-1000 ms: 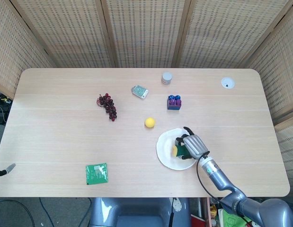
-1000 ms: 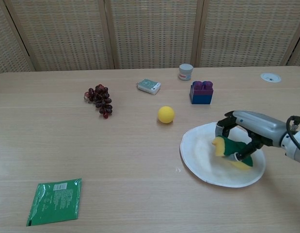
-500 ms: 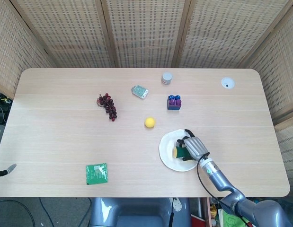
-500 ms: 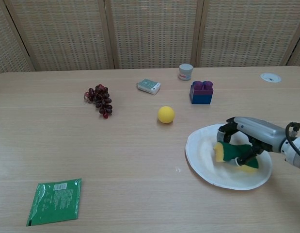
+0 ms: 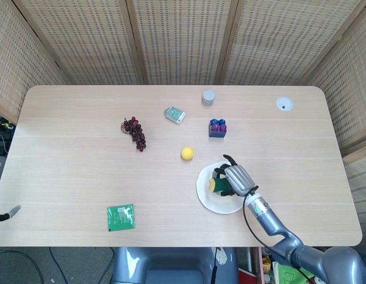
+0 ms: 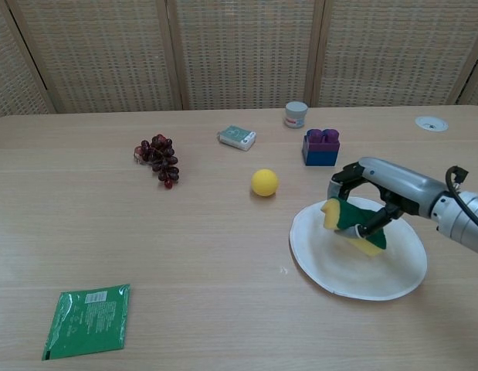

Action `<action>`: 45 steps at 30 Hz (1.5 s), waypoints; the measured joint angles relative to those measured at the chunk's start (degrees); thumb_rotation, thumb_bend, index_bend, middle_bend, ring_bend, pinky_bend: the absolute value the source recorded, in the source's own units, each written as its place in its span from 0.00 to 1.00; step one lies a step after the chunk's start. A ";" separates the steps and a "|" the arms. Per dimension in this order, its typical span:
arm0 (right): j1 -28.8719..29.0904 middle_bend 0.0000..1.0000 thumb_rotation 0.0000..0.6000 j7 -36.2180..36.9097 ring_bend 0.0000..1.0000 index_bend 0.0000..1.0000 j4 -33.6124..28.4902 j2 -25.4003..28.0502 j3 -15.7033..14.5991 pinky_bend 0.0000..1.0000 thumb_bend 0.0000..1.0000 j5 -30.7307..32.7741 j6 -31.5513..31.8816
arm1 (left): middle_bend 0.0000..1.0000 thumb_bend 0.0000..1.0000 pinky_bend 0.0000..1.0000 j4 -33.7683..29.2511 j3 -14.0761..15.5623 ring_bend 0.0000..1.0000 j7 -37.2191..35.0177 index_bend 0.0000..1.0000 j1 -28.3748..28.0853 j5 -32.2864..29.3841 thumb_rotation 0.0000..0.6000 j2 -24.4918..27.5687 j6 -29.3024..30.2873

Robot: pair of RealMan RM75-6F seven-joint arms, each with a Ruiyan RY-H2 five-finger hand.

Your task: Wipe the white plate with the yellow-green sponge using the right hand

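The white plate (image 5: 218,202) (image 6: 354,270) lies on the table near its front right. My right hand (image 5: 237,179) (image 6: 385,190) grips the yellow-green sponge (image 5: 216,185) (image 6: 347,224) over the plate's far left part; the sponge's green side faces up and its yellow side shows at the left end. The fingers curl round the sponge from above. Whether the sponge touches the plate or hangs just above it is unclear. My left hand is outside the chest view, but its fingertips show at the far left edge of the head view.
A yellow ball (image 5: 187,154) (image 6: 264,182) sits just beyond the plate's left rim. A blue and purple block (image 5: 217,128) (image 6: 321,147), a small jar (image 5: 208,97), a card box (image 5: 174,114), grapes (image 5: 135,132) and a green packet (image 5: 121,217) lie around.
My right hand carried the sponge back and to the left across the plate. The plate itself slid a little with the strokes.
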 measured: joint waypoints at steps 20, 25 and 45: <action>-2.87 0.58 1.00 10.75 0.38 0.56 10.26 -4.56 -3.16 0.03 0.39 0.26 -2.28 | 0.00 0.00 0.00 -0.27 0.40 0.00 -1.18 0.00 0.36 1.21 1.00 0.52 0.66; -2.81 0.58 1.00 12.87 0.38 0.56 10.26 -4.57 -2.85 0.03 0.40 -0.61 0.55 | 0.00 0.00 0.00 -0.30 0.43 0.00 -1.48 0.00 0.42 1.33 1.00 0.65 0.73; 1.01 0.36 1.00 -7.10 0.25 0.45 -1.77 8.58 4.26 0.02 0.34 4.51 -1.54 | 0.00 0.00 0.00 -0.30 0.61 0.00 -2.50 0.00 0.56 1.80 1.00 1.20 0.79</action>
